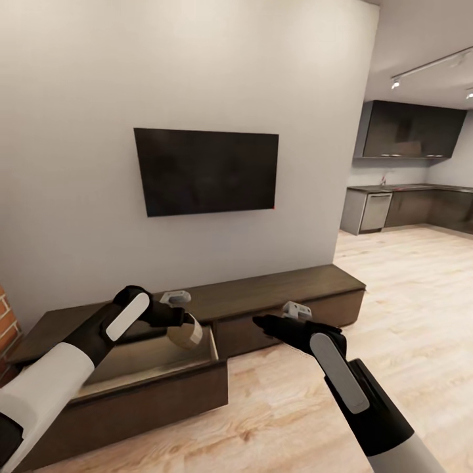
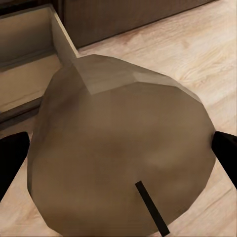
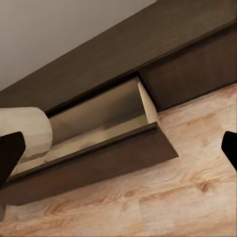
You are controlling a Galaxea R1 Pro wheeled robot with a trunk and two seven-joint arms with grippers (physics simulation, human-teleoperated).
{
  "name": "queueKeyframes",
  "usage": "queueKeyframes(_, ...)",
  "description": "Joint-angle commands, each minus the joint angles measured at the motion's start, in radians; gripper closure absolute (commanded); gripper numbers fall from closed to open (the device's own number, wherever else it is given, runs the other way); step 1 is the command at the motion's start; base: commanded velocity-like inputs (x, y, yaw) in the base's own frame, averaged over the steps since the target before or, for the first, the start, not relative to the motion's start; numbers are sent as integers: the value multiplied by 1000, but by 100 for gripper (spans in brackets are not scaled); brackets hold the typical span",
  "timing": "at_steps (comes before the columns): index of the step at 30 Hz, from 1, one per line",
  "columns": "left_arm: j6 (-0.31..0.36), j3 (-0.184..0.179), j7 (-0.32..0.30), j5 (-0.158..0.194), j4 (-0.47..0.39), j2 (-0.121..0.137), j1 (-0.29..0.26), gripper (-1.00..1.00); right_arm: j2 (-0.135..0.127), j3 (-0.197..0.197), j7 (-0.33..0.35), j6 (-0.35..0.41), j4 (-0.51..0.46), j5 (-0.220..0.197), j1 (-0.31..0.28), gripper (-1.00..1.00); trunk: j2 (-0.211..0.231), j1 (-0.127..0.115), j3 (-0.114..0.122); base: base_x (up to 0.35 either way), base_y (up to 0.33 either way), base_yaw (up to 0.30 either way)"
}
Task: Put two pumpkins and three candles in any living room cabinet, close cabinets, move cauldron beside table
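My left gripper (image 1: 182, 323) is shut on a stubby grey-brown candle (image 1: 186, 333), held just above the right end of the open drawer (image 1: 148, 368) of the long dark-brown cabinet (image 1: 282, 286). In the left wrist view the candle (image 2: 123, 153) sits close up between dark fingertips (image 2: 11, 160), with the drawer's tan corner (image 2: 59, 39) beyond it. My right gripper (image 1: 264, 323) hangs open in front of the cabinet's shut middle front. The right wrist view looks at the open drawer (image 3: 98, 121) and the candle (image 3: 29, 131) at its end. Pumpkins, cauldron and table are out of view.
A dark TV (image 1: 207, 171) hangs on the white wall above the cabinet. A brick wall edge (image 1: 5, 332) stands at far left. Light wood floor (image 1: 407, 309) runs right toward a kitchen (image 1: 407, 197).
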Motion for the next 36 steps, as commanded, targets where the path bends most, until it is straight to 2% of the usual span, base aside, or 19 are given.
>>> queueKeyframes(1,1,-4,13,11,-1,1,-1,100,-1,-6,0,0,-11,-10,-1,-100,-1,1,-1,291,0,0)
queueKeyframes(4,1,-4,18,11,1,1,-1,100,-2,-46,67,1,-51,-12,14,-100,-1,1,-1,175,0,0)
queueKeyframes(7,1,-4,20,10,2,1,-1,100,-3,-91,167,1,-86,-13,55,-100,-1,1,-1,72,0,0)
queueKeyframes(8,1,-4,21,10,2,1,-1,100,-5,-115,234,3,-95,-13,70,-100,-1,1,-1,36,0,0)
queueKeyframes(10,1,-4,21,10,4,1,-2,100,-13,-138,307,7,-100,-11,80,-100,-1,1,-1,29,0,0)
queueKeyframes(11,1,-4,22,10,12,1,-2,100,-26,-155,373,10,-104,-10,87,-100,-1,1,-1,47,0,0)
queueKeyframes(13,0,-5,24,10,39,0,-3,100,-43,-171,445,12,-107,-8,93,-100,-1,1,-1,76,0,0)
queueKeyframes(16,0,-5,36,10,95,-4,-4,100,-54,-181,493,10,-109,-8,96,-100,-1,1,-1,127,0,0)
queueKeyframes(18,-1,-4,46,10,145,-7,-4,100,-57,-186,512,11,-110,-8,98,-100,-1,1,-1,159,0,0)
queueKeyframes(21,-1,-4,50,10,168,-8,-4,100,-60,-189,520,14,-110,-8,98,-100,-1,1,-1,101,0,0)
queueKeyframes(36,0,-4,53,10,185,-10,-6,100,-60,-190,528,13,-110,-17,99,-100,-1,1,-1,66,0,0)
